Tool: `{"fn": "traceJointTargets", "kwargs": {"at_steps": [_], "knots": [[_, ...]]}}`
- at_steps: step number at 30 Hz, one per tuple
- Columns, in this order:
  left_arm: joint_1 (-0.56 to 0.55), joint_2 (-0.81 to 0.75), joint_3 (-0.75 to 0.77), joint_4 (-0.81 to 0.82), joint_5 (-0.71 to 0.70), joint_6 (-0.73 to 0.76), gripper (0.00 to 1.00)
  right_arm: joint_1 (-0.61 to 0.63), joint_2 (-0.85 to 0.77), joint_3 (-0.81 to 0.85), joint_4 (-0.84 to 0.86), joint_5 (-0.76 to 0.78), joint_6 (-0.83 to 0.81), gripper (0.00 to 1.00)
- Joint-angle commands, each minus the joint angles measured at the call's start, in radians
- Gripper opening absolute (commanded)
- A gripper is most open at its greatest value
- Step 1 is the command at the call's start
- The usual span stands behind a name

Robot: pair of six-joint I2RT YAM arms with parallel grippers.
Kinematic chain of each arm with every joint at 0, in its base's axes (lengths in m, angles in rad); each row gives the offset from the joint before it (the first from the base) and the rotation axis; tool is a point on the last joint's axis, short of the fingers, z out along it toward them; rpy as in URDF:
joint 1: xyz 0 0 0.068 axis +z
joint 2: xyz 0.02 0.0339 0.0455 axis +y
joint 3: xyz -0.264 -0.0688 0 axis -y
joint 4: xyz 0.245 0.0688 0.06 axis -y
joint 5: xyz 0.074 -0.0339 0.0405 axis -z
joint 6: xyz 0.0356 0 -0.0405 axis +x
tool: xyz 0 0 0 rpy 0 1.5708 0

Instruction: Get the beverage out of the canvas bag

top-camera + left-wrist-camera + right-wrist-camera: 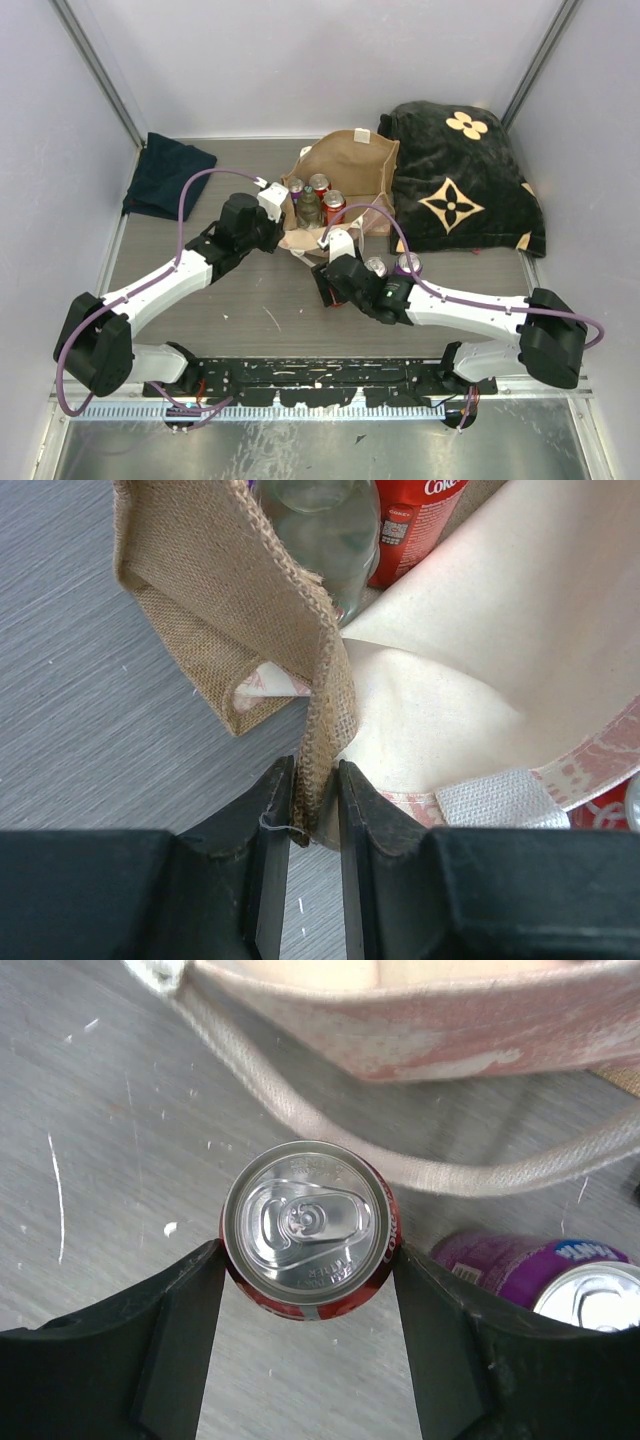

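The tan canvas bag stands open at the back centre. Inside it are a glass bottle and red cans. My left gripper is shut on the bag's burlap rim; the left wrist view shows the fold pinched between the jaws, with the bottle and a red Coke can beyond. My right gripper is in front of the bag, outside it. Its fingers press both sides of an upright red Coke can, top up, over the table. The bag's pinkish panel is just ahead.
A purple Fanta can stands right of the held can, also seen from above. A cream bag handle lies on the table between can and bag. A black flowered blanket is back right, a navy folded cloth back left.
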Motion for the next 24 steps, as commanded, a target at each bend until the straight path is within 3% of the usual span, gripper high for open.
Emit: {"fn": "traceJointTargets", "kwargs": {"at_steps": [1,7,8,11,14,15,24], "knots": [[-0.004,0.011,-0.024,-0.026,-0.015,0.008,0.31,0.002,0.020,0.010,0.171,0.077,0.015,0.01],[-0.005,0.009,-0.022,-0.029,-0.017,0.012,0.32,0.002,0.034,-0.019,0.232,0.101,0.020,0.04],[-0.005,0.008,-0.022,-0.030,-0.019,0.014,0.33,0.002,0.035,-0.016,0.222,0.098,0.023,0.12],[-0.005,0.005,-0.022,-0.031,-0.022,0.016,0.33,0.002,0.028,-0.009,0.168,0.079,0.038,0.59],[-0.006,0.004,-0.022,-0.034,-0.024,0.018,0.33,0.002,0.012,0.018,0.073,0.071,0.047,0.85],[-0.006,0.002,-0.023,-0.036,-0.025,0.020,0.33,0.002,0.004,0.035,0.048,0.074,0.042,0.99],[-0.006,0.009,-0.022,-0.031,-0.027,0.022,0.34,0.002,-0.034,0.311,-0.081,0.121,-0.084,1.00]]}}
